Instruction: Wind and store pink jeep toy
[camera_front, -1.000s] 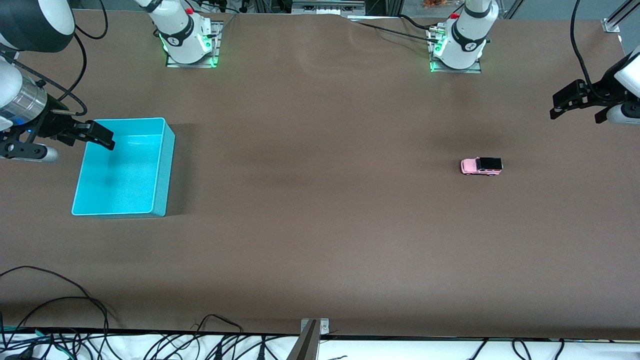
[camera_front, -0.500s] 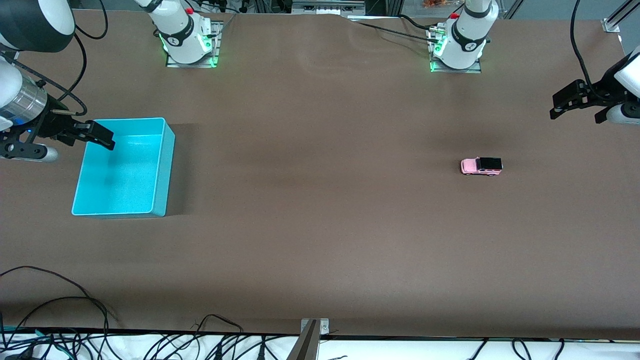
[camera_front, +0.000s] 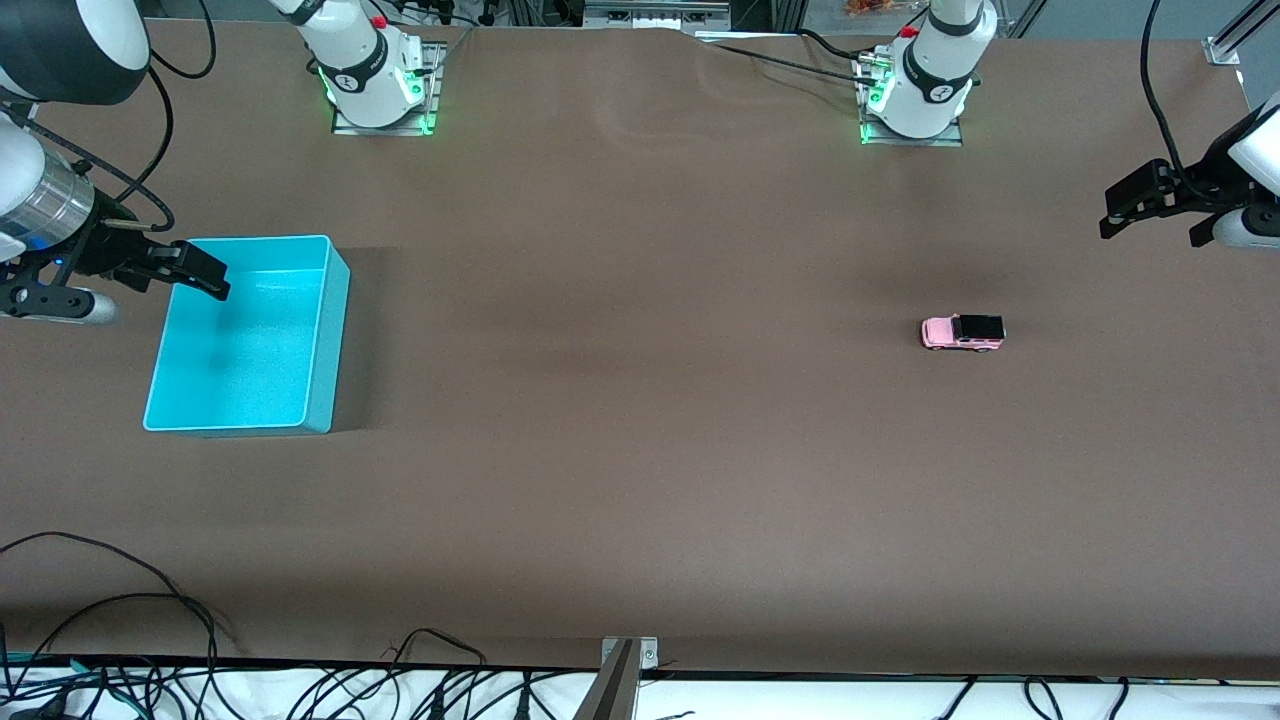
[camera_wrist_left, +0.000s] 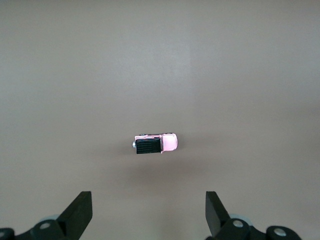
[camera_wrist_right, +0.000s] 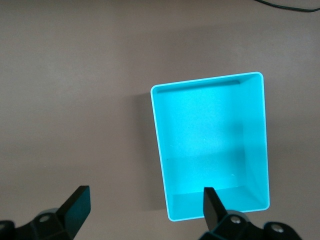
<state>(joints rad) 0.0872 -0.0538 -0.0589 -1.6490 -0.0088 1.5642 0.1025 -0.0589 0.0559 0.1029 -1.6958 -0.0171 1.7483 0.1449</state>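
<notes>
The pink jeep toy (camera_front: 962, 332) stands on its wheels on the brown table toward the left arm's end. It is pale pink with a black roof, and it also shows in the left wrist view (camera_wrist_left: 156, 144). My left gripper (camera_front: 1155, 225) hangs open and empty high over the table edge at that end, apart from the jeep; its open fingers frame bare table in its wrist view (camera_wrist_left: 148, 215). The empty cyan bin (camera_front: 240, 340) stands toward the right arm's end. My right gripper (camera_front: 130, 285) is open and empty over the bin's outer rim (camera_wrist_right: 145, 210).
The bin's inside (camera_wrist_right: 200, 130) holds nothing. Both arm bases (camera_front: 378, 80) (camera_front: 915, 95) stand along the table edge farthest from the front camera. Loose cables (camera_front: 150, 620) lie along the edge nearest the front camera. Brown table stretches between bin and jeep.
</notes>
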